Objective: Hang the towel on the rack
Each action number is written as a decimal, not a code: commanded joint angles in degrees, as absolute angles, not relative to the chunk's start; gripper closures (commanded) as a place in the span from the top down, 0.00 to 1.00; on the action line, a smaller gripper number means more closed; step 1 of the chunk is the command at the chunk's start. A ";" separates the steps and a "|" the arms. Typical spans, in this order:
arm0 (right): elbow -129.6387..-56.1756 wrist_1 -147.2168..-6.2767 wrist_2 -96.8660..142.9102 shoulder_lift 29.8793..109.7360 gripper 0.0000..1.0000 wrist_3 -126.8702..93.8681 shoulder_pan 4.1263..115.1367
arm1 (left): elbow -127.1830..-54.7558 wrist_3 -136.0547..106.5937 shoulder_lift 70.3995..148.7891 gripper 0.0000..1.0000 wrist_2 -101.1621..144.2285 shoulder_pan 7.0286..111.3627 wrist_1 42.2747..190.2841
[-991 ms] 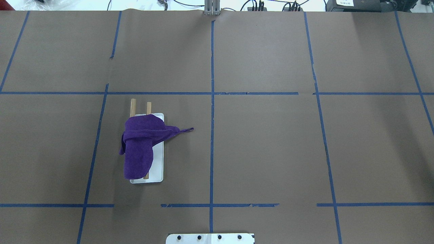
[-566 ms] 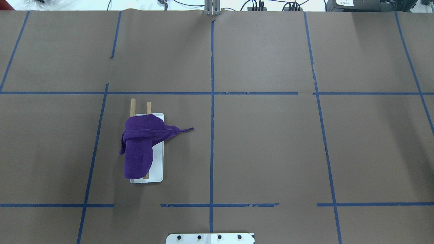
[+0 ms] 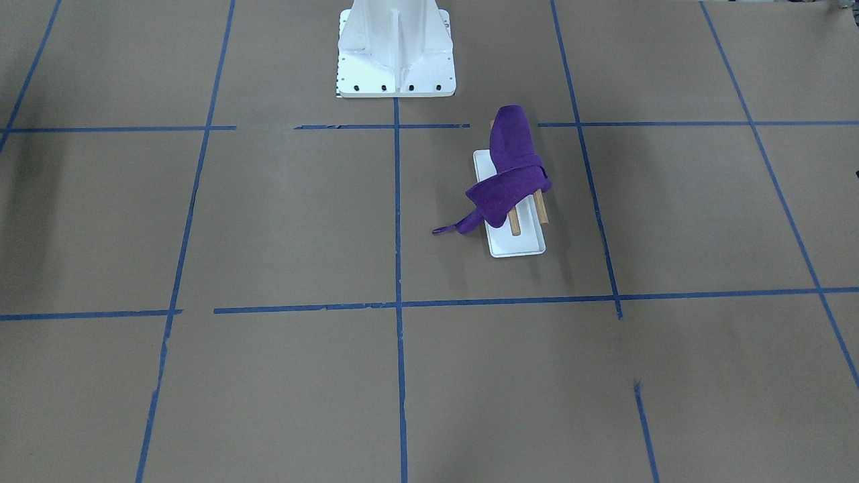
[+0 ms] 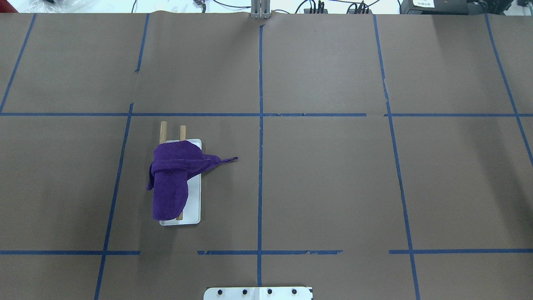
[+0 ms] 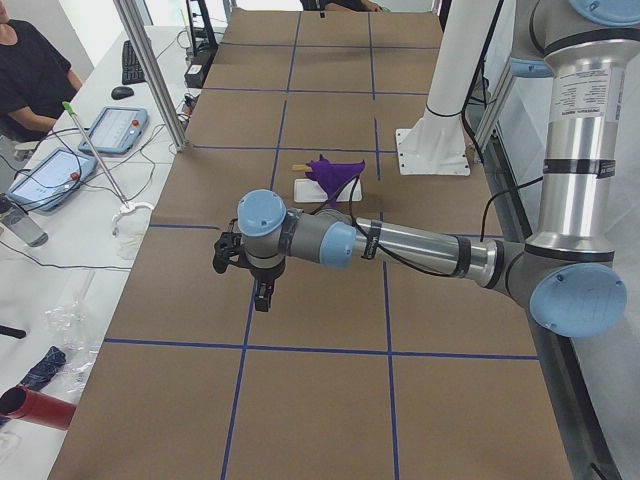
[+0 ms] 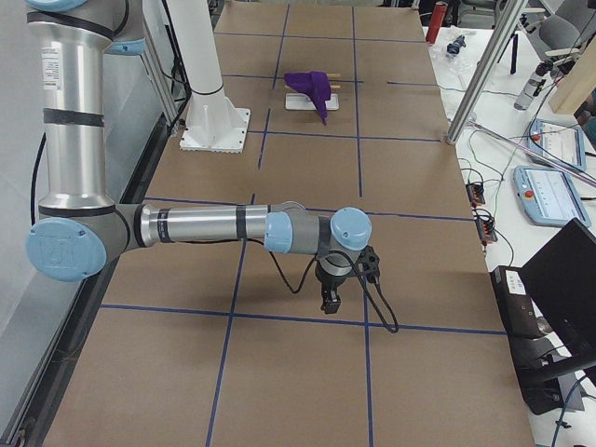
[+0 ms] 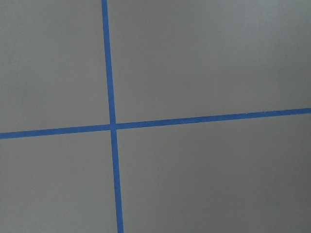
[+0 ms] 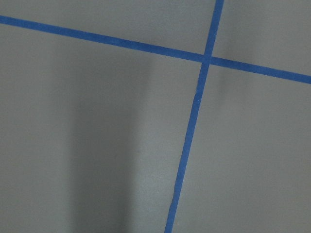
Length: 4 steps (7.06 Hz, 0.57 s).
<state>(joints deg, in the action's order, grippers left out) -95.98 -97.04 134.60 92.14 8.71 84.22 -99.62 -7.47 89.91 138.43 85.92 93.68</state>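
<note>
The purple towel point(image 4: 170, 183) lies draped across the rack point(image 4: 195, 208), on the left half of the surface point(image 4: 333, 187) and on its near side, towards the robot. It covers most of the two wooden bars point(image 4: 163, 128), whose far ends stick out bare, and much of the white base. One thin corner point(image 4: 227, 160) trails off to the right and seems to rest on the surface beside the base. The cloth is bunched rather than spread flat.

Both arms are well apart from the rack. The left arm point(image 5: 420, 248) reaches out over the left end of the surface and the right arm point(image 6: 196, 223) over the right end. Each wrist points down at bare paper and blue tape point(image 7: 111, 127). The jaws of both show only in the side views, so whether they are open or closed cannot be told. Nothing can be seen hanging from either.

Judged from this, the hanging is done and the step in hand is to stay clear. To do that well, the arms should keep out at the ends, away from the trailing corner. A snag there could drag the loosely bunched towel off the bars. A tidier drape would call for lifting that corner up over the bars, not tugging it sideways.

Against the overhead pictures of a second ago, nothing differs. Towel, trailing corner and rack lie just as they did, and no arm shows in that view.
</note>
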 commanded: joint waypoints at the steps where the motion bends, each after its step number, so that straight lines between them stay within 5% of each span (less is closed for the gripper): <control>1: -96.67 -97.03 134.65 92.11 1.00 8.70 84.29 | -99.49 -7.38 90.44 1.00 138.34 85.25 93.78; 4: -97.29 -97.03 134.65 91.76 1.00 8.44 84.29 | -99.67 -7.38 90.35 1.00 138.87 85.08 93.87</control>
